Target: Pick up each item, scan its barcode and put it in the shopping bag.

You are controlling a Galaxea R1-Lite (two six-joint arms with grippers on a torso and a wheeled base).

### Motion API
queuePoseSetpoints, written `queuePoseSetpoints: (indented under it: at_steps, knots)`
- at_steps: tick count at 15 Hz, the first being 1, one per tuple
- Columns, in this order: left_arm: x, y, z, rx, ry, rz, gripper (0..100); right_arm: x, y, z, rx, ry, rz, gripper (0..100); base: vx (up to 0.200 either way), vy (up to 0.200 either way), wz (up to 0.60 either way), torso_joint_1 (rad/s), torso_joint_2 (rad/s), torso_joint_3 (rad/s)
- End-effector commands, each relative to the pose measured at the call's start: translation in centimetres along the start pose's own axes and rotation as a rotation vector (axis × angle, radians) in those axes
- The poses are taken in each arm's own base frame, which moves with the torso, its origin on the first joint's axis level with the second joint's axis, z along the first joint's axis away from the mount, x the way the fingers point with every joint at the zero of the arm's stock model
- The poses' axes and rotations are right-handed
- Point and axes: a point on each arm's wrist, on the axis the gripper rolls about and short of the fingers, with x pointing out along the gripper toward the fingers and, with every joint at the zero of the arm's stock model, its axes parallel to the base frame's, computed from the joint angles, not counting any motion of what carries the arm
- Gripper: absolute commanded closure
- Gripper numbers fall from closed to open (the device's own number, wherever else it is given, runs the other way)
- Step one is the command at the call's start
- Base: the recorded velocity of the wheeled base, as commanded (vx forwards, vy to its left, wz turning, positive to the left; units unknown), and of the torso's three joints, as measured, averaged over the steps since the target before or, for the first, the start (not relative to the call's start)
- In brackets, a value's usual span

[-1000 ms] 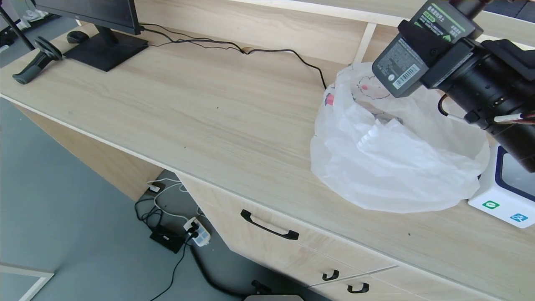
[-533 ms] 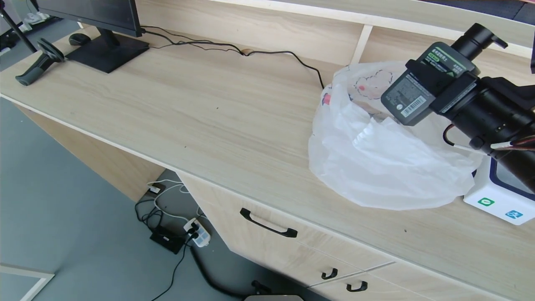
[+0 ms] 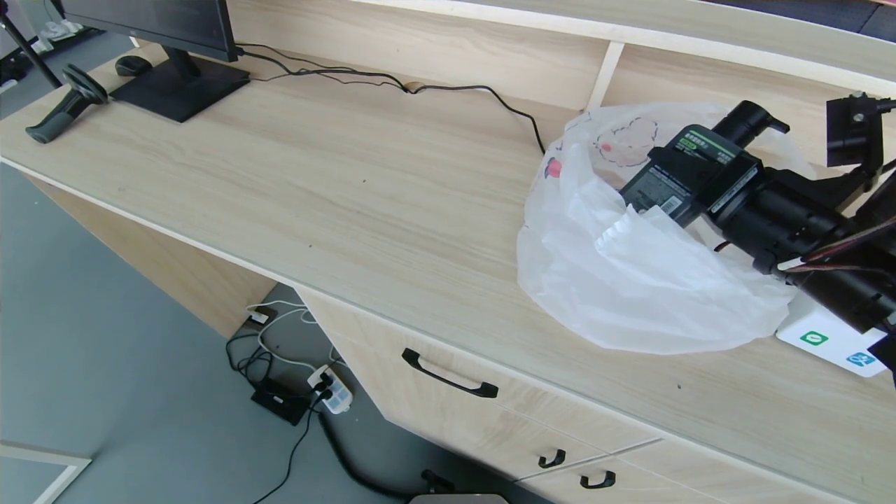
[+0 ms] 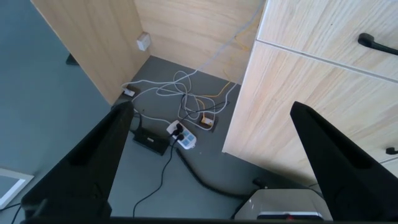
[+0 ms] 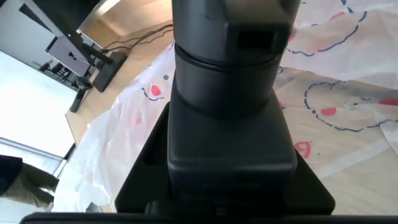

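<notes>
A black pump bottle point(image 3: 689, 175) with a green-and-grey label is held in my right gripper point(image 3: 731, 196), which is shut on its body. The bottle lies tilted, its base dipping into the mouth of the white plastic shopping bag point(image 3: 630, 280) on the wooden counter point(image 3: 350, 189). In the right wrist view the bottle point(image 5: 227, 93) stands between the gripper's fingers point(image 5: 155, 162) with the bag point(image 5: 348, 81) behind it. My left gripper point(image 4: 211, 155) hangs open near counter level, over the floor, holding nothing.
A white barcode scanner box point(image 3: 833, 343) sits beside the bag at the right. A handheld scanner point(image 3: 63, 105), a monitor point(image 3: 161, 42) and a black cable point(image 3: 455, 87) lie at the far left and back. Drawer handles point(image 3: 448, 381) line the counter front; a power strip point(image 4: 183, 135) is on the floor.
My right arm has come down and slightly back, lowering the bottle from above the bag into its open mouth. The head camera shifted a little at first.
</notes>
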Motion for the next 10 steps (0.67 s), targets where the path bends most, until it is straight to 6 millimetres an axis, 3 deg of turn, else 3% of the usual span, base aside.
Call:
queuePoseSetpoints:
  at_steps: [1, 10]
  knots:
    - [0.0, 0.0, 0.0, 0.000, 0.001, 0.000, 0, 1.0, -1.1, -1.3, 0.013, 0.040, -0.032, 100, 0.000, 0.000, 0.00, 0.000, 0.00, 0.000]
    - [0.0, 0.0, 0.0, -0.002, 0.001, 0.000, 0, 2.1, -3.7, -2.4, 0.017, 0.135, -0.152, 100, 0.000, 0.000, 0.00, 0.000, 0.00, 0.000]
